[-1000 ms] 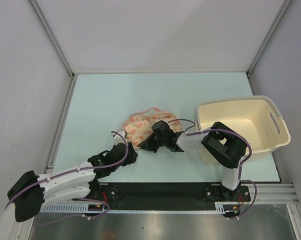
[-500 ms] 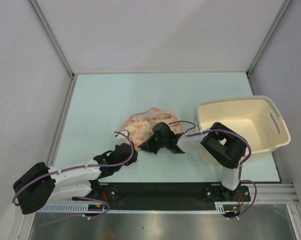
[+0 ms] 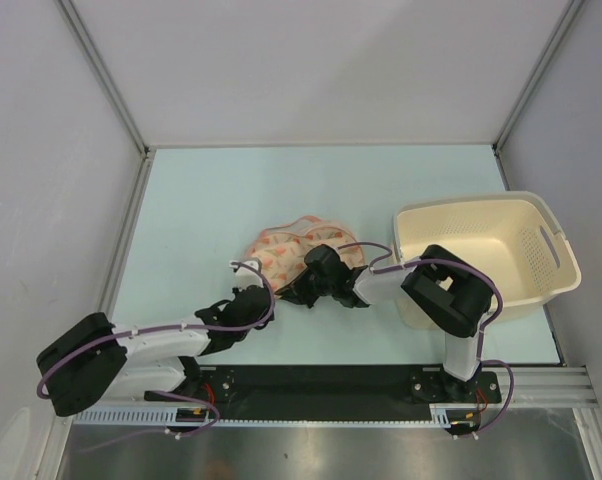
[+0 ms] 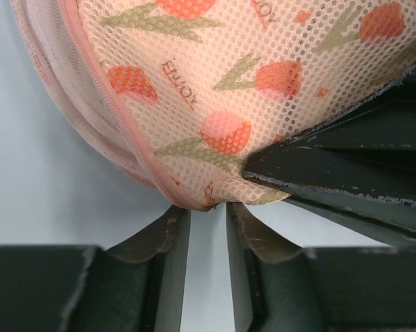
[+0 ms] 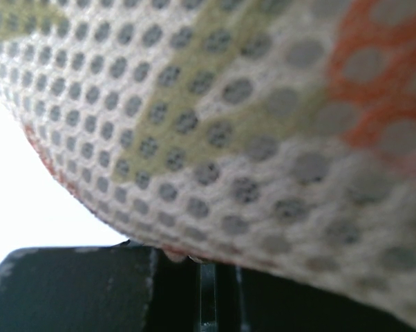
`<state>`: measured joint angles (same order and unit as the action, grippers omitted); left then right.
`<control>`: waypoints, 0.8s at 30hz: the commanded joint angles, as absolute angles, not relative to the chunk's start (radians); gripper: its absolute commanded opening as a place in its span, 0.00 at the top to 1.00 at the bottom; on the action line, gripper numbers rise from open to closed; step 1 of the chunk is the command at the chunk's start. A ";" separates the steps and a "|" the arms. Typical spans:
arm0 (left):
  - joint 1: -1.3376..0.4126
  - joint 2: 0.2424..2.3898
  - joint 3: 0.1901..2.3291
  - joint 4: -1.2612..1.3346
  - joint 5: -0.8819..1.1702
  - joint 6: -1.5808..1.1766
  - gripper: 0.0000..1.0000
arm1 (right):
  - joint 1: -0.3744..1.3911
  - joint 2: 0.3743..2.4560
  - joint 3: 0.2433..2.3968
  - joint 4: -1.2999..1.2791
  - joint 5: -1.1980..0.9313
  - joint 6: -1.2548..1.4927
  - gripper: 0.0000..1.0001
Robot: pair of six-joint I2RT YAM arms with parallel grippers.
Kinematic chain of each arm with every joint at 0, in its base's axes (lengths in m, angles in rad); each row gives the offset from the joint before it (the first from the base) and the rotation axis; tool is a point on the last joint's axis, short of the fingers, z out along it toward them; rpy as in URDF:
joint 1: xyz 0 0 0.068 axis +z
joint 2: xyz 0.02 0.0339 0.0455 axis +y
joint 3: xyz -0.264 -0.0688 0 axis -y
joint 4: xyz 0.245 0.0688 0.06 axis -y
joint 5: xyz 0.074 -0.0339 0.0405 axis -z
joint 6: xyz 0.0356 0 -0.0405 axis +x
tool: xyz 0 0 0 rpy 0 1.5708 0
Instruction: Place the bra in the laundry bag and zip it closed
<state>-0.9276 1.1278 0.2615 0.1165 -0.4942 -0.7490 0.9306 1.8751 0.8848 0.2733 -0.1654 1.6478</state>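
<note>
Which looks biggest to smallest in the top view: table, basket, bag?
1. table
2. basket
3. bag, partly hidden under the right end effector, but clearly smallest

Pale green table (image 3: 231, 190) enclosed by plain grey walls (image 3: 311, 60).

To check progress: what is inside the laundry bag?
Of the laundry bag only patterned mesh and the zip edge show. The fabric hides the inside; whether the bra is there cannot be seen.
</note>
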 commanded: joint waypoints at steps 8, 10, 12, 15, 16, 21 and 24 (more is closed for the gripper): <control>-0.930 1.252 0.313 0.055 -0.564 -0.788 1.00 | 0.954 1.870 0.903 0.213 -0.183 1.643 1.00; -0.928 1.241 0.308 0.008 -0.569 -0.820 1.00 | 0.947 1.861 0.907 0.180 -0.181 1.602 1.00; -0.927 1.215 0.299 -0.058 -0.572 -0.867 1.00 | 0.933 1.850 0.905 0.161 -0.184 1.551 1.00; -0.919 1.195 0.296 -0.144 -0.566 -0.917 1.00 | 0.908 1.844 0.907 0.111 -0.192 1.455 1.00; -0.916 1.193 0.298 -0.164 -0.561 -0.928 1.00 | 0.897 1.844 0.913 0.072 -0.196 1.427 1.00; -0.891 1.184 0.296 -0.228 -0.523 -0.956 1.00 | 0.851 1.835 0.931 0.006 -0.212 1.273 1.00; -0.887 1.181 0.310 -0.261 -0.522 -0.979 1.00 | 0.819 1.845 0.992 -0.118 -0.210 1.129 1.00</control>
